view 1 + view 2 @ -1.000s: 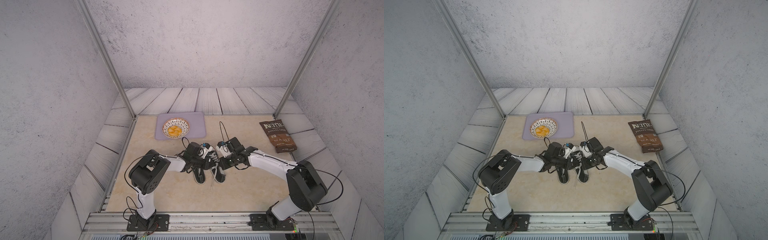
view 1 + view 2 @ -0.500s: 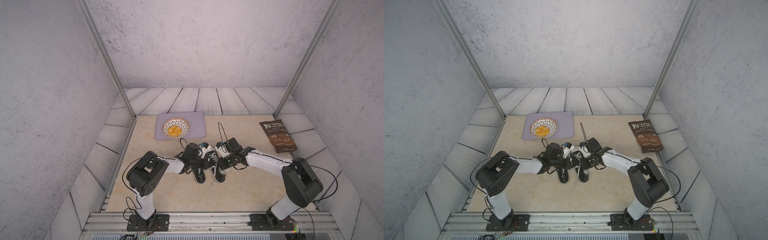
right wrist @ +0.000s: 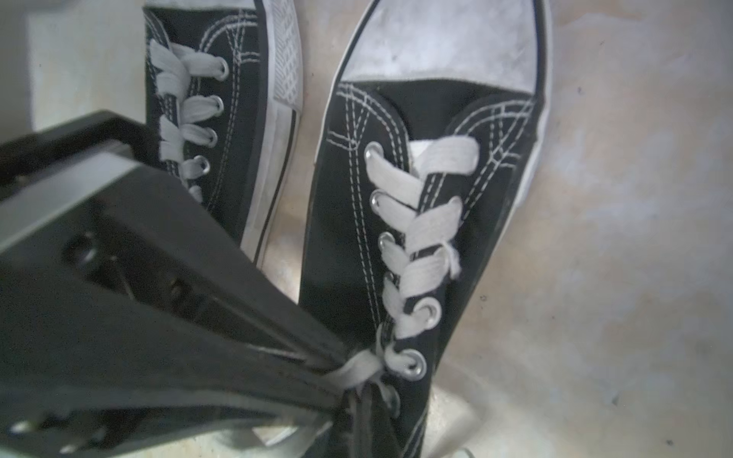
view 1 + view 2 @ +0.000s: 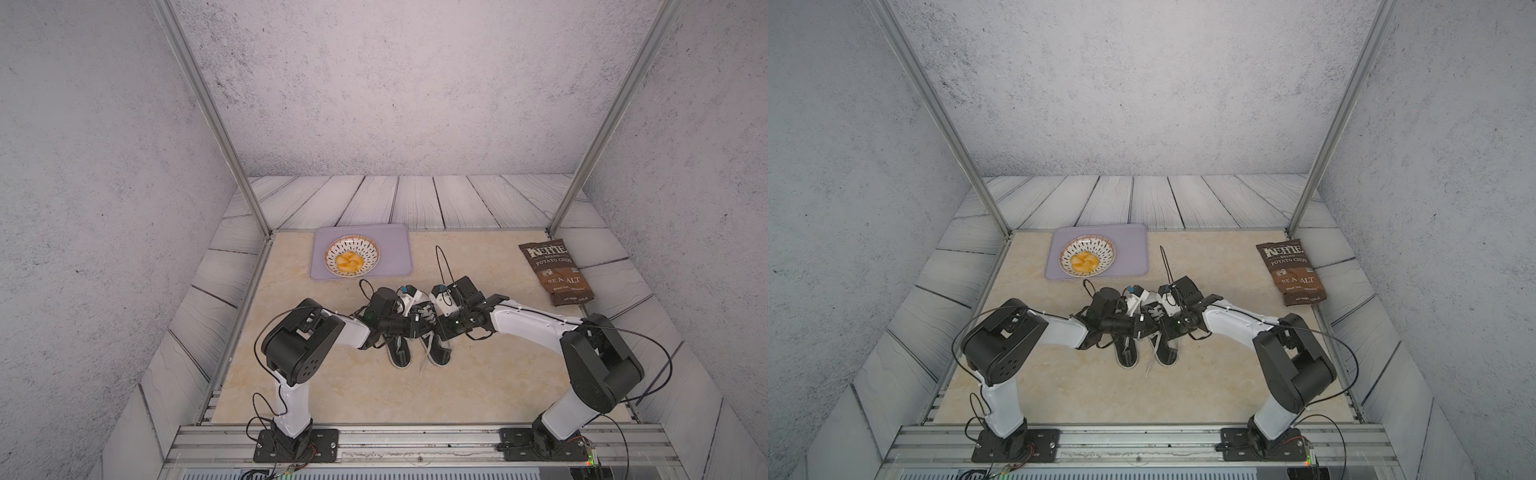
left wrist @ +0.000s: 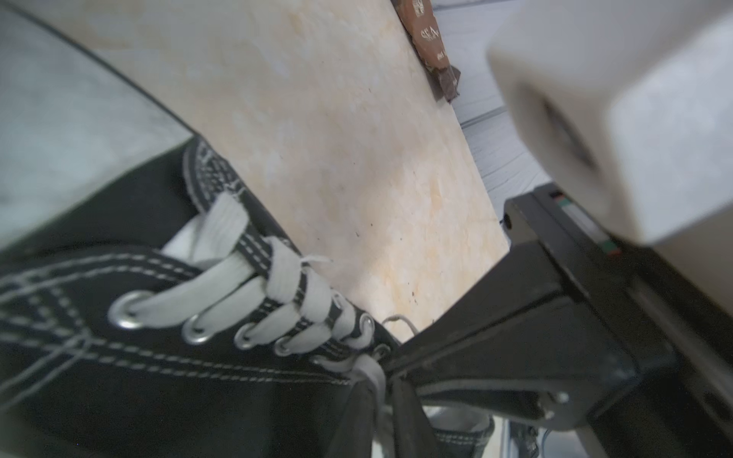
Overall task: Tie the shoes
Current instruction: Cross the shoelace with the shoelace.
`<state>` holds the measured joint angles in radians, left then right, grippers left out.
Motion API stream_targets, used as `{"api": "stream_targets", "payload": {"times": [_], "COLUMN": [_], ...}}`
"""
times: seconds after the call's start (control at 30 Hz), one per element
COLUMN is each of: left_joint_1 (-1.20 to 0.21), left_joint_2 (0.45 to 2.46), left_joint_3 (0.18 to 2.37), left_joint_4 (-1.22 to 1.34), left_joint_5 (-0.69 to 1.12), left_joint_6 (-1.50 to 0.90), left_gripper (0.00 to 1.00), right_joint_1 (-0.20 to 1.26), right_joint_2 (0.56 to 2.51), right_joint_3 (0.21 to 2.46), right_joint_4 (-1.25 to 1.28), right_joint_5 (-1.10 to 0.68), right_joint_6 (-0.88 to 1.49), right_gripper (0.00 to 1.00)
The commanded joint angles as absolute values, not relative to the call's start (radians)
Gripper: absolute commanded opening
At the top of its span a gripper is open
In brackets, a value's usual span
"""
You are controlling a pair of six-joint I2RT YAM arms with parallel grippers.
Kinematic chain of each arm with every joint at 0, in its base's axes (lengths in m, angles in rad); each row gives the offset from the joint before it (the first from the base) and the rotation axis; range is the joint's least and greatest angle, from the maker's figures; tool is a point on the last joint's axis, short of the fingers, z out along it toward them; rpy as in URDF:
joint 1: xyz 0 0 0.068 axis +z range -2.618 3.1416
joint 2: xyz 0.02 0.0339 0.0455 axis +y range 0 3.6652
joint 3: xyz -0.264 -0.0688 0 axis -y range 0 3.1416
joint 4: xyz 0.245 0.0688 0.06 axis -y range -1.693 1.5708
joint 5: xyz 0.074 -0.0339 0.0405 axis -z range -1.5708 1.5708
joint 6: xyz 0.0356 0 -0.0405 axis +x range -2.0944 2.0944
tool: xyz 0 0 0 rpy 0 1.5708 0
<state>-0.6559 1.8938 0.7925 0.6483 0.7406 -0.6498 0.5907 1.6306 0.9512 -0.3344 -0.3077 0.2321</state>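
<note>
**No knot showing yet: both grippers meet at the top of one shoe**

The shoes (image 4: 1165, 353) sit side by side at the centre of both top views, heels toward the lower edge. You are working on the right-hand shoe (image 4: 435, 351). The partner shoe (image 4: 398, 353) lies just beside it.

In the right wrist view, the left gripper (image 3: 336, 368) tapers to a point at the lace (image 3: 359, 370), just beside the top eyelet (image 3: 414, 366). Its jaws are close together, but you cannot tell whether they grip the lace or merely flank it. In the left wrist view, the right gripper (image 5: 386, 363) reaches the same spot with its jaws pressed together, apparently pinching the lace.

Done, as far as shows: both shoes are laced through their eyelets.

Left to do: no bow or finished knot is visible on the right-hand shoe, and a loose lace end (image 4: 422, 368) trails on the table (image 4: 498, 374) by the heels. The partner shoe's top is hidden behind the left gripper, so you cannot tell whether it is tied. I judge you early in the task.
</note>
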Motion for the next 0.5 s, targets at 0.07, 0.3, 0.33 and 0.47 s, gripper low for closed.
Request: {"api": "stream_targets", "payload": {"times": [0.07,0.3,0.33,0.47], "left_joint_1": [-0.631,-0.609,-0.607,-0.606], "left_joint_2": [1.862,1.883,1.892,1.934], "left_joint_3": [0.772,0.773,0.779,0.82], "left_joint_4": [0.662,0.653,0.65,0.602], "left_joint_5": [0.706,0.676,0.68,0.701], "left_joint_6": [-0.661,-0.707,-0.713,-0.716], "left_gripper": [0.32,0.41,0.39,0.24], "right_joint_1": [0.594,0.594,0.594,0.595], "right_joint_2": [1.641,1.635,1.634,1.635], "right_joint_3": [0.926,0.922,0.922,0.923], "right_joint_4": [-0.336,-0.333,-0.333,-0.333], "right_joint_5": [-0.273,-0.27,-0.27,-0.27], "right_joint_6": [0.232,0.233,0.233,0.233], "right_gripper": [0.0,0.0,0.0,0.0]}}
